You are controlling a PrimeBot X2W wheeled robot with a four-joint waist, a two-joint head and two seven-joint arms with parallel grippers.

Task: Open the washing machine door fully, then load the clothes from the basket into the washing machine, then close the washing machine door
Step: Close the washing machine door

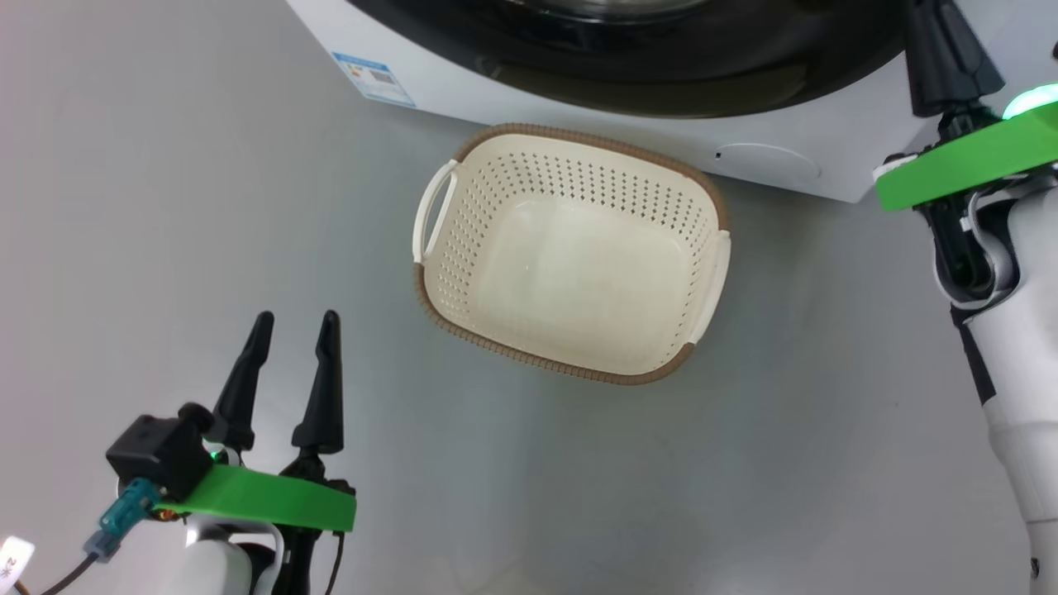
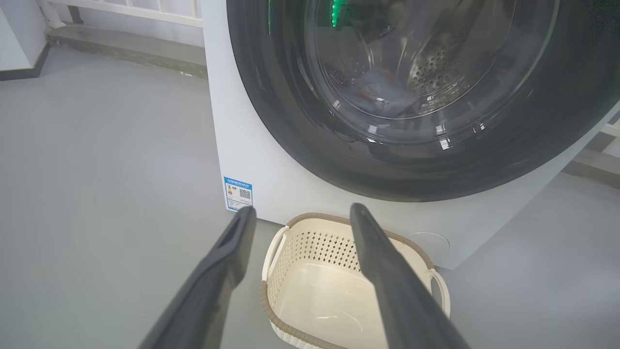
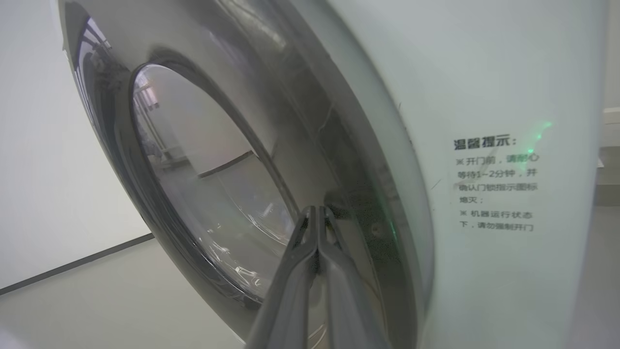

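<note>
The washing machine stands at the top of the head view, and its glossy black washing machine door lies against its front. Through the door glass I see the clothes, light blue with orange, lying in the drum. The cream basket sits on the floor before the machine with nothing in it. My left gripper hovers open at the lower left, well short of the basket. My right gripper is shut, its tips against the door's black rim by the machine's right side.
Grey floor surrounds the basket. A blue label sticker and a round white cap mark the machine's lower front. A printed notice is on its front panel. A low ledge with white railing runs behind, left of the machine.
</note>
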